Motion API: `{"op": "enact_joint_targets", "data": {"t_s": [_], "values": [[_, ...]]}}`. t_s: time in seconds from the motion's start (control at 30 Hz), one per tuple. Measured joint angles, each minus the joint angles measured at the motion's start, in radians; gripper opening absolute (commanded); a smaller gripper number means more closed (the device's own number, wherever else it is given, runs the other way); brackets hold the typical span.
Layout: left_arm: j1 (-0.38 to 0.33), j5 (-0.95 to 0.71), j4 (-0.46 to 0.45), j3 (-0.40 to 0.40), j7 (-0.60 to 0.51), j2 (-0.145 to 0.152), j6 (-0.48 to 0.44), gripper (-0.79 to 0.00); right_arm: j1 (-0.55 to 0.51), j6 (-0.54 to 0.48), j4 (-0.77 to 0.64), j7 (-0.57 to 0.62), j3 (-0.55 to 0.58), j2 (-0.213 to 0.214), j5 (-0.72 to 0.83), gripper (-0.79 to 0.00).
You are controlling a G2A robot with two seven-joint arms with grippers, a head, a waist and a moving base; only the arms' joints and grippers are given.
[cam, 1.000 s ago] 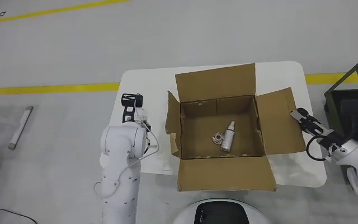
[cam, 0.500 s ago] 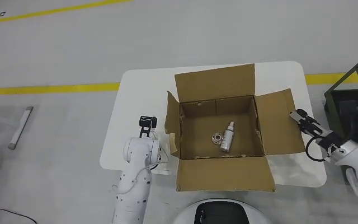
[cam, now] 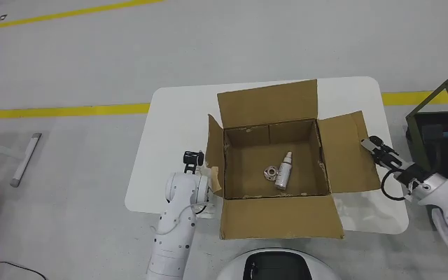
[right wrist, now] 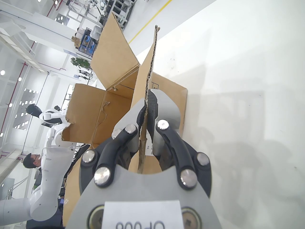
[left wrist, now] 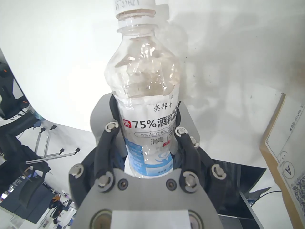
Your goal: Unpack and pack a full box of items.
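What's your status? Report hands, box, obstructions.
Left hand shut on clear bottle, beside box. Right hand shut on right flap. Box open, spray bottle and metal fitting inside. Left flap upright between clear bottle and opening.

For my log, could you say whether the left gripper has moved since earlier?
Yes: the left gripper, holding the bottle, has moved down toward the table.

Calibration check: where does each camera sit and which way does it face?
Top view: overhead, facing down at table and open box; left arm, right arm show.
Left wrist view: on the left arm, looking along left tool at its clamped bottle, table behind.
Right wrist view: on the right arm, looking along right tool pinching the box flap.
Shared: all three show the box.
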Motion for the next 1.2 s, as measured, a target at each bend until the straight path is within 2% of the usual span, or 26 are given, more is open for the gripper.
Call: {"op": "enact_joint_targets", "data": {"t_s": [0.07,0.17,0.2,0.5,0.8,0.9,1.03,1.2], "values": [[-0.005,0.0,0.013,0.004,-0.006,-0.001,0.001,0.0,0.001,0.0,0.001,0.002,-0.001,0.0,0.001,-0.708],[-0.01,0.001,0.021,0.006,-0.009,-0.002,0.004,0.0,0.004,0.0,0.002,0.003,0.0,0.001,0.003,-0.434],[-0.011,0.002,0.021,0.007,-0.01,-0.002,0.004,0.0,0.005,0.0,0.002,0.003,0.001,0.001,0.003,0.0],[-0.011,0.014,-0.037,-0.01,-0.029,-0.001,0.013,0.0,0.024,0.011,-0.031,-0.016,0.033,0.005,-0.034,0.0],[0.008,0.04,-0.151,-0.051,-0.044,0.005,0.011,0.0,0.076,0.086,-0.217,-0.049,0.099,0.016,-0.182,0.0],[0.014,0.046,-0.183,-0.058,-0.045,0.006,0.013,0.0,0.106,0.113,-0.287,-0.01,0.06,0.019,-0.213,0.0],[0.019,0.048,-0.214,-0.058,-0.041,0.005,0.021,0.0,0.154,0.209,-0.328,0.058,-0.045,0.02,-0.277,0.0],[0.024,0.055,-0.224,-0.05,-0.035,0.003,0.023,0.0,0.216,0.254,-0.327,0.044,-0.194,0.014,-0.325,0.0]]}}
